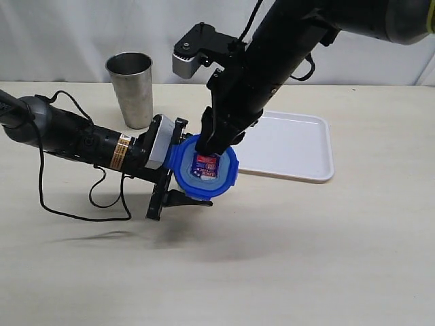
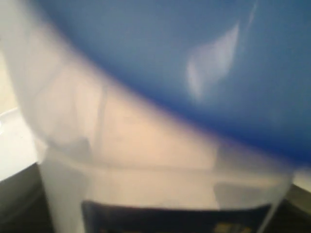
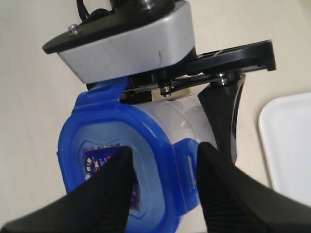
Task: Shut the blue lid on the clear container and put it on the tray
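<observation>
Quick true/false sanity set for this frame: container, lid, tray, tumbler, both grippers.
1. The left gripper holds the clear container. True.
2. The container stands on the tray. False: it is in the left gripper, off the tray's near-left side in the exterior view.
3. The blue lid sits on the container's mouth, sticker side out. True.
4. The steel tumbler lies tipped over. False: it stands upright behind the left arm.
5. The right gripper hangs over the tray. False: it is at the lid, jaws apart, one finger over the sticker and one beside a side flap.
</observation>
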Action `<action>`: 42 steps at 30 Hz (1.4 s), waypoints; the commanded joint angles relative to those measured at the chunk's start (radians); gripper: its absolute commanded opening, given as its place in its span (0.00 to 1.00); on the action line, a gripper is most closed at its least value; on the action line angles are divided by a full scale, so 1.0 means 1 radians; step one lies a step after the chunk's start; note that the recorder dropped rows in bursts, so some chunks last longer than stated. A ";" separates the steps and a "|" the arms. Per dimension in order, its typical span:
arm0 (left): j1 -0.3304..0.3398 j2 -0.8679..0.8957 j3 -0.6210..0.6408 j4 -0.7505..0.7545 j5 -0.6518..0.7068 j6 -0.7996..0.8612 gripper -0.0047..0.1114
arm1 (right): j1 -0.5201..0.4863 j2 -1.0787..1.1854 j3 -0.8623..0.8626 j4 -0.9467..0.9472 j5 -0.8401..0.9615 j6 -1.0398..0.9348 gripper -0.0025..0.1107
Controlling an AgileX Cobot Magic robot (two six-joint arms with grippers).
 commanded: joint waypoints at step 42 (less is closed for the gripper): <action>0.015 -0.021 -0.009 -0.250 -0.057 -0.371 0.04 | 0.017 -0.117 0.110 -0.403 -0.201 0.578 0.06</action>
